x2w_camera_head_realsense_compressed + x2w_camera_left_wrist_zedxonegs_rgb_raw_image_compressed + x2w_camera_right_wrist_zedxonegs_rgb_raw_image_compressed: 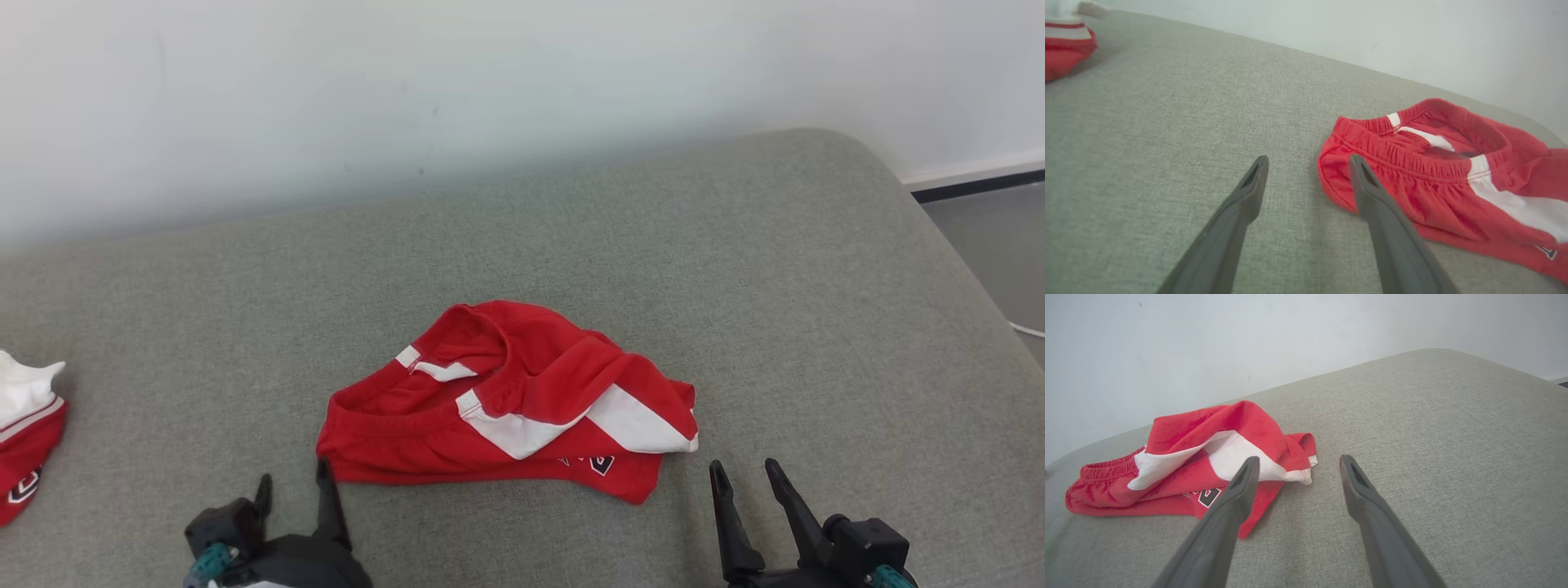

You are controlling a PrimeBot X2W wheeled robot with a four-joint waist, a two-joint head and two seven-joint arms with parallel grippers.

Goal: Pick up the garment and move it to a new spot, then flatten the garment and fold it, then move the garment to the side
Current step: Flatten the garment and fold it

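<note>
While the garment [506, 400] lies in a loose heap on the cushion [775, 269], neither gripper holds it. The garment is red with white stripes. Its elastic waistband forms an open loop over its left half, and a fold with a broad white stripe lies across its right half. A dark printed mark shows along its near edge.

Left gripper [294, 475] — position: at the near left corner of the garment. The jaws stand wide, with nothing between them. In the head view, the tip of the inner finger [326, 490] sits right at that corner; whether it touches the fabric cannot be told. In the left wrist view, the same finger [1392, 237] crosses the gathered waistband edge in the picture, and bare cushion shows between the two fingers.

Right gripper [744, 467] — position: just beside the right end of the garment, on the near side. The jaws stand wide, with nothing between them. In the head view, a strip of cushion separates the nearer finger from the fabric. In the right wrist view, one finger [1224, 522] overlaps the garment's hem in the picture, and the other stands over bare cushion.

A second garment [24, 441], also red and white, lies well to the left of the garment. A pale wall [490, 98] rises behind the garment, beyond the cushion's far edge.
</note>
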